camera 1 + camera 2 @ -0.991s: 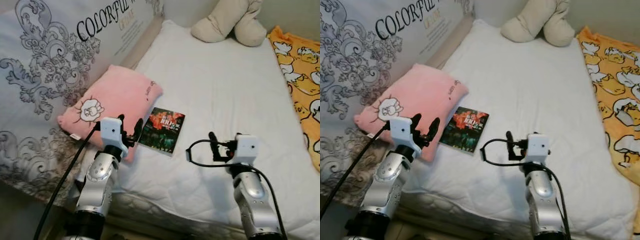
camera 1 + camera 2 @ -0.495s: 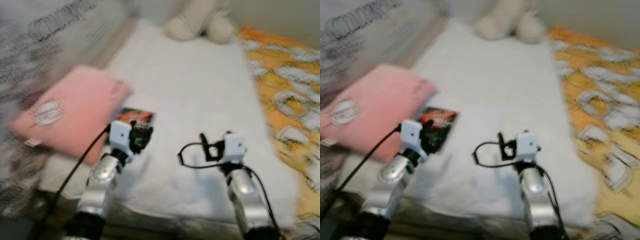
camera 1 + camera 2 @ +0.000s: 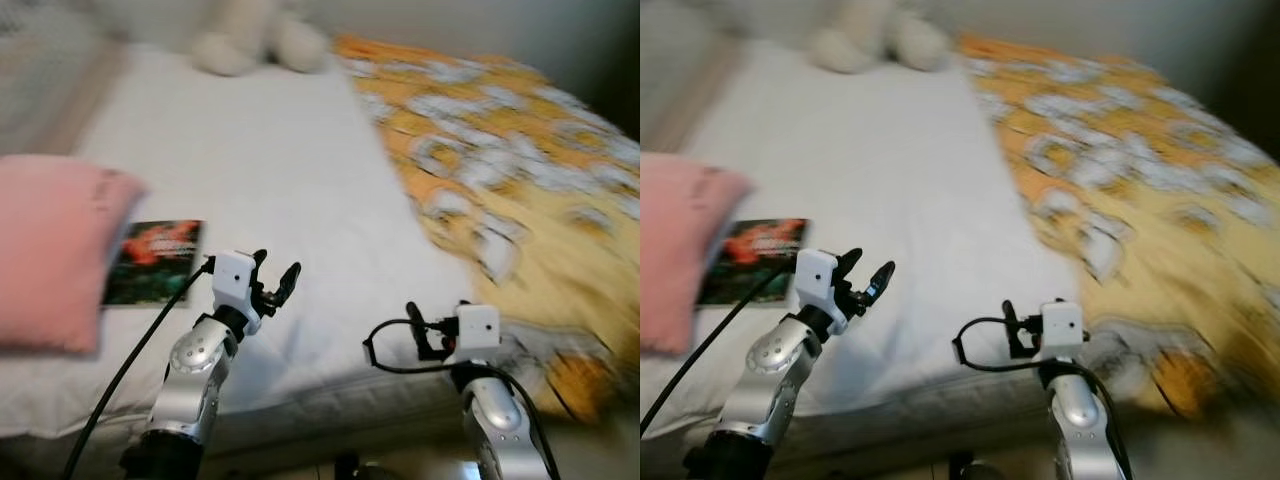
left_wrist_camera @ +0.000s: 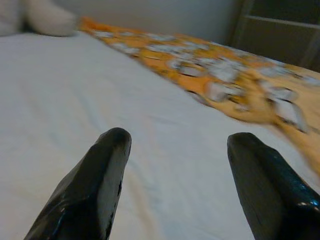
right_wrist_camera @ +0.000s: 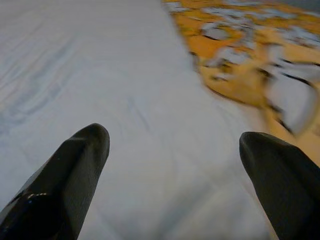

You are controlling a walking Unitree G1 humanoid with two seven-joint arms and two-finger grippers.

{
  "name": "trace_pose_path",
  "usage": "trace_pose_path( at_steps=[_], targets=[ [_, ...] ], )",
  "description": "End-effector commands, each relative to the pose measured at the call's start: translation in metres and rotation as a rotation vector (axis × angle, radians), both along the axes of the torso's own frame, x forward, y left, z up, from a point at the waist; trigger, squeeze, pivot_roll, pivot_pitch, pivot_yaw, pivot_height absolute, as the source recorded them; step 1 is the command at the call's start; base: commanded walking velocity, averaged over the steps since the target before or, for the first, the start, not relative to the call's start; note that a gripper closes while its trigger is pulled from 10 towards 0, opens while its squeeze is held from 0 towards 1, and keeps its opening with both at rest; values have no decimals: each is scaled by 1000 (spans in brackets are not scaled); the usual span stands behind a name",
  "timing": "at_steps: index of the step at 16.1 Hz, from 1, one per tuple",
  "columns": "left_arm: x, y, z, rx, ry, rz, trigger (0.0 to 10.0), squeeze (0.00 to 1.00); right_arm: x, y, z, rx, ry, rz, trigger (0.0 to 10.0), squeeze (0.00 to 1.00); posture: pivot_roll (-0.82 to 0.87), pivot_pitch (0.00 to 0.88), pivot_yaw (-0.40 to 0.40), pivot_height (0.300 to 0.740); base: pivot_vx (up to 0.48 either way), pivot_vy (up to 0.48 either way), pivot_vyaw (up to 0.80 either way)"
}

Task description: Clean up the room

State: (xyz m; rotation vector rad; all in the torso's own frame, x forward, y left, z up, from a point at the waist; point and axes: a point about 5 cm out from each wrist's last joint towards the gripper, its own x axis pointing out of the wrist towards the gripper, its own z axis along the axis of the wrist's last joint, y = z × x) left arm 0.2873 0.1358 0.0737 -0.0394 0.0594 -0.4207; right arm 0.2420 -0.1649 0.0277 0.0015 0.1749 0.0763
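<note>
The book [image 3: 152, 262] lay on the white bed [image 3: 250, 170] left of the left gripper [image 3: 276, 280], whose fingers were spread empty; the right gripper [image 5: 172, 165] likewise gaped.

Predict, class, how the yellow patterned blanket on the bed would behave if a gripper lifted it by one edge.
The blanket lies rumpled and spills over the mattress edge, so it is probably soft and floppy. Lifted, it would likely sag and drag, not rise flat.
</note>
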Motion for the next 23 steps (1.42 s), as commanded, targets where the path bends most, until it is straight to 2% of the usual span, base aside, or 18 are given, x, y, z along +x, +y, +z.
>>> trace_pose_path(
  at_steps=[1, 3, 6, 7, 10, 13, 14, 18, 20, 23],
  targets=[
    [3, -1, 3, 2, -16, 9, 10000, 0, 4, -6, 8, 23, -35, -21, 10000, 0, 66, 0, -49, 740, 0, 0, -694],
    [4, -2, 3, -6, -15, 20, 10000, 0, 8, -11, 11, 58, -46, -44, 10000, 0, 67, 0, -53, 740, 0, 0, -663],
    [5, -6, 1, -10, -8, 42, 10000, 0, 13, -12, 13, 50, -54, -42, 10000, 0, 68, 0, -58, 740, 0, -477, -650],
    [6, -3, -1, -18, 3, 80, 10000, 0, 13, -11, 14, 55, -59, -39, 10000, 0, 67, 0, -60, 740, 0, -465, -650],
    [10, 18, -15, 29, 77, 253, 10000, 0, 10, -10, 17, 90, -93, -34, 10000, 0, 61, 0, -56, 740, 0, -430, -652],
    [7, 15, -23, 67, 111, 243, 10000, 0, 5, -10, 14, 70, -87, -28, 10000, 0, 53, 0, -46, 740, 166, -410, -665],
    [7, 9, -25, 84, 117, 212, 10000, 0, 3, -10, 10, 48, -73, -28, 10000, 0, 50, 0, -42, 740, 266, -398, -494],
    [12, 9, -24, 143, 112, 225, 10000, 0, 5, -8, 9, 30, -56, -19, 10000, 0, 36, 0, -28, 740, 112, 0, 0],
    [14, 12, -27, 122, 143, 284, 10000, 0, 9, -7, 11, 26, -62, -5, 10000, 0, 26, 0, -23, 740, 480, 0, 0],
    [10, 10, -30, 110, 149, 289, 10000, 0, 10, -8, 12, 21, -64, -4, 10000, 0, 20, 0, -27, 740, 480, 0, 0]
  ],
)
